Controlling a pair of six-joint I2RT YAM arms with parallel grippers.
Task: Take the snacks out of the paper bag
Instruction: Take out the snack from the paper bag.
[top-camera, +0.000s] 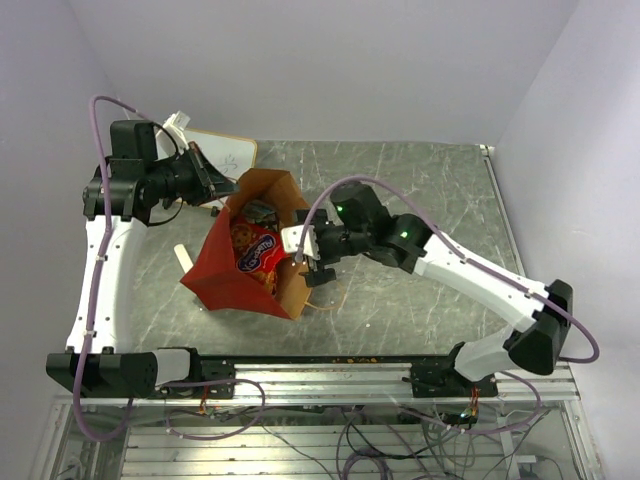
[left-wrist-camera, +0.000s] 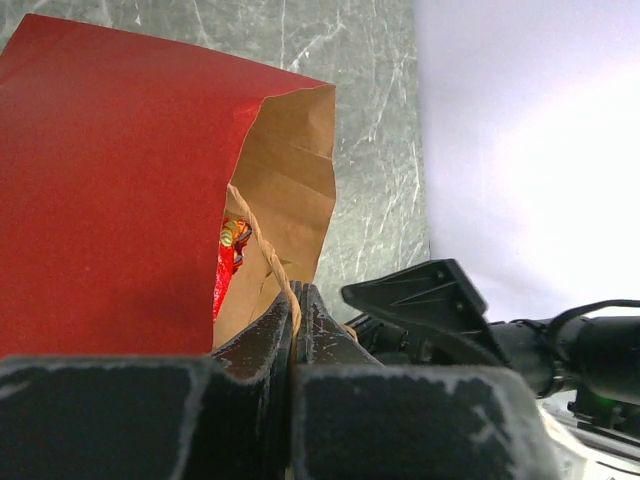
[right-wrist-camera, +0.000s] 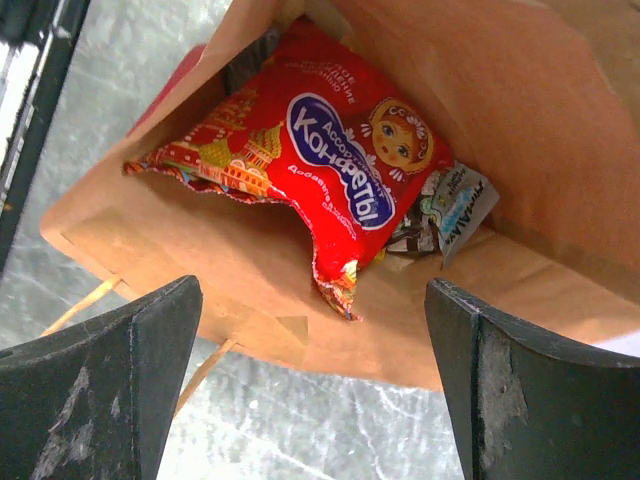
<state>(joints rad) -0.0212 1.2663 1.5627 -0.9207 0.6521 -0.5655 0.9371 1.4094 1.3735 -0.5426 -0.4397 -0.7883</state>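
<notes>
Grey marbled tabletop (top-camera: 420, 190) between plain white walls, seen from above, with two white-and-black robot arms reaching in from the near edge. A red paper bag (top-camera: 225, 265) with a brown kraft inside sits left of centre, its mouth gaping toward the overhead camera. The left gripper (left-wrist-camera: 297, 305) is clamped tight on the twisted paper handle of the bag at its far left corner. The right gripper (right-wrist-camera: 310, 295) hovers just over the bag's right rim, its two dark fingers (right-wrist-camera: 110, 380) spread wide with nothing between them, touching no packet.

All the snacks that can be seen are inside the bag. A large red crinkly candy packet (right-wrist-camera: 320, 170), printed with a blue oval logo and a doll's face, lies at a slant on the kraft wall. A small grey-white wrapper (right-wrist-camera: 462, 205) is tucked just beside its far edge, touching it. Another thin tan loop handle shows below the bag's rim, against the table. Behind the left arm, a white-faced board with tan frame (top-camera: 228, 152) lies near the table's far edge.
</notes>
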